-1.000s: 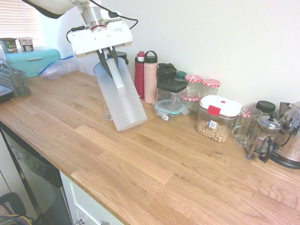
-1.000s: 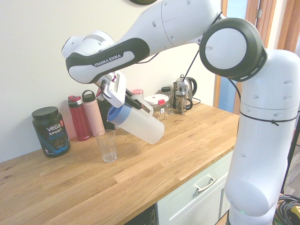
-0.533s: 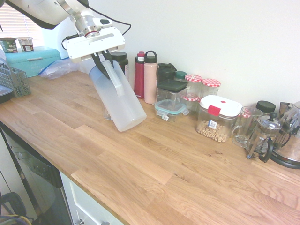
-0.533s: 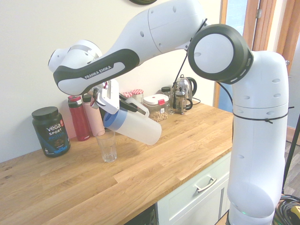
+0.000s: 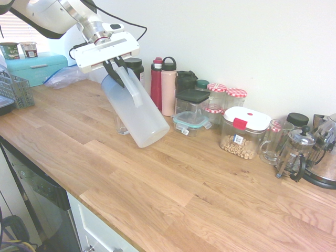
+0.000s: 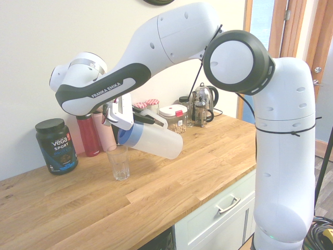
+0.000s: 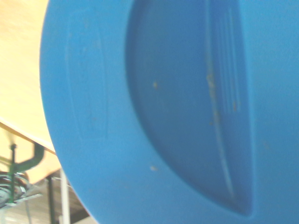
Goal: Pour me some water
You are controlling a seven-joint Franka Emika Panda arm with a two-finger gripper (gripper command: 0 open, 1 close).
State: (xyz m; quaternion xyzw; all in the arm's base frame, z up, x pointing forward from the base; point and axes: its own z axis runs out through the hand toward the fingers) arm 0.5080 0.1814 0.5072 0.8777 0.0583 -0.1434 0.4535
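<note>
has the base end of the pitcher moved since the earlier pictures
Yes. In the first exterior view, the base end of the pitcher has shifted slightly right, closer to the teal-lidded container, which stands where it did.

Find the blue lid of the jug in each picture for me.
First exterior view: hidden from sight.
Second exterior view: the blue lid, left of center, above the drinking glass.
Wrist view: fills most of the picture.
Shared landmark: the wooden counter, in all three.
</note>
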